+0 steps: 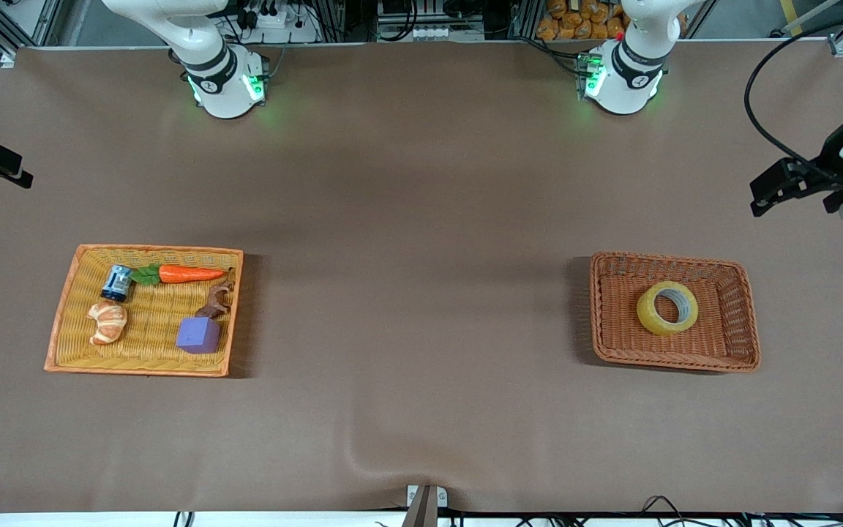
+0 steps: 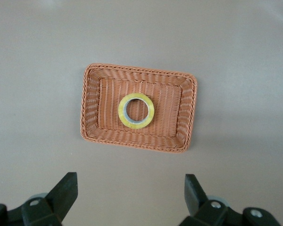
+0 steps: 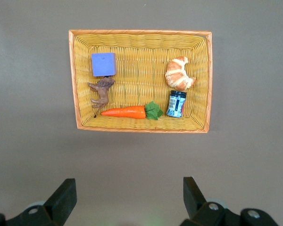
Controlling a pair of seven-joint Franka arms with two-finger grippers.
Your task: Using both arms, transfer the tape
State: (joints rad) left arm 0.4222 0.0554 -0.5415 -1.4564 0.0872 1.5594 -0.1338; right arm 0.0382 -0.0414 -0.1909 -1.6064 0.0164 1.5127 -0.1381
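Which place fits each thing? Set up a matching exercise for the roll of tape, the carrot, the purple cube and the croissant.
Things:
1. yellowish ring-shaped tape roll
2. orange toy carrot
3. purple cube
4. golden croissant

Places:
A. yellow basket, beside the brown animal figure
B. alone in the brown wicker basket
C. yellow basket, along the edge farthest from the front camera
D. yellow basket, beside the small blue jar

Pairs: 1-B, 2-C, 3-A, 4-D

A brown-covered table (image 1: 421, 219) carries two baskets: a yellow wicker tray (image 1: 145, 359) toward the right arm's end and a brown wicker basket (image 1: 740, 307) toward the left arm's end, well apart, each lying flat.
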